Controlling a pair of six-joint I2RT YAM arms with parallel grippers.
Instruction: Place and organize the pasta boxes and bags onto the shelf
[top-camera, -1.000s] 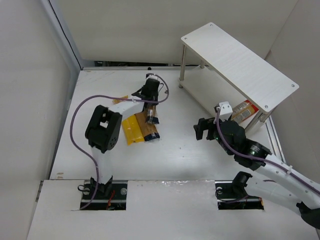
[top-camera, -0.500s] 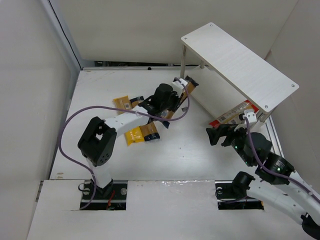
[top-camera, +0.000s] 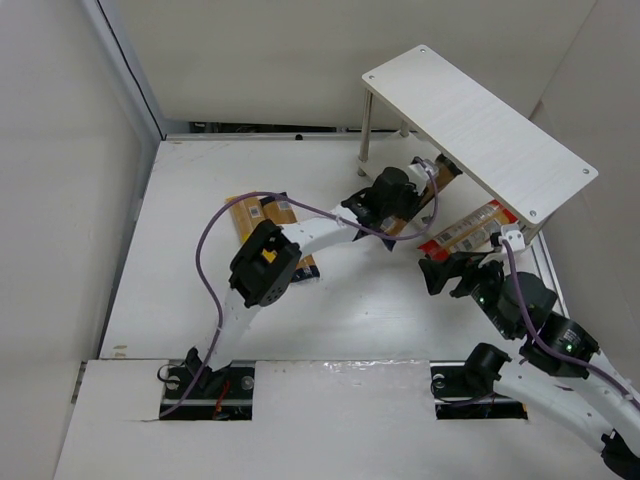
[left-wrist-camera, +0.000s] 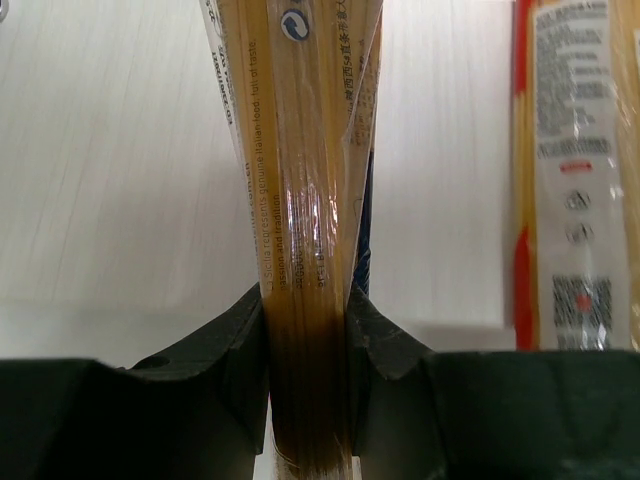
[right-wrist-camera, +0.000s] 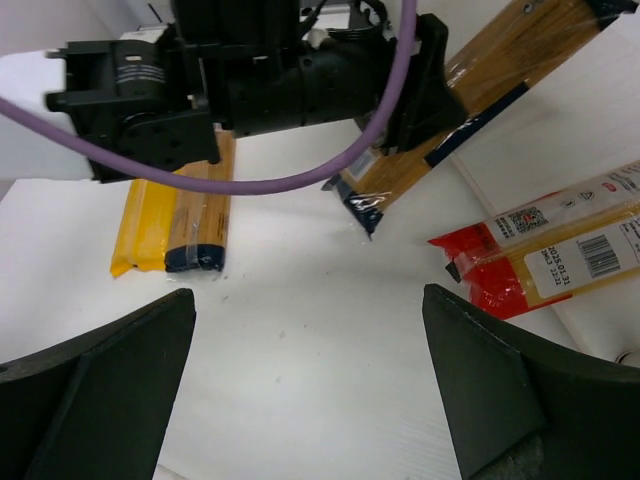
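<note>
My left gripper (top-camera: 412, 198) is shut on an orange-brown spaghetti pack with a dark blue band (top-camera: 441, 171). It holds the pack tilted, with the far end under the white shelf board (top-camera: 480, 125). In the left wrist view the pack (left-wrist-camera: 300, 200) is pinched between my fingers (left-wrist-camera: 240, 335). A red-and-white pack (top-camera: 470, 226) lies under the shelf, also in the left wrist view (left-wrist-camera: 575, 170). My right gripper (top-camera: 452, 270) is open and empty in front of it (right-wrist-camera: 308, 296). A yellow bag (right-wrist-camera: 143, 215) and another orange-brown pack (right-wrist-camera: 200, 215) lie on the table to the left.
The shelf's thin metal legs (top-camera: 364, 130) stand at its corners. Another orange-brown pack (top-camera: 258, 210) lies behind the left arm's elbow (top-camera: 265, 265). White walls enclose the table on the left, back and right. A purple cable (top-camera: 205, 260) loops off the left arm.
My left arm has swung right from the pile with the orange-brown pack, whose far end is now under the shelf. My right gripper has drawn back from the red-and-white pack.
</note>
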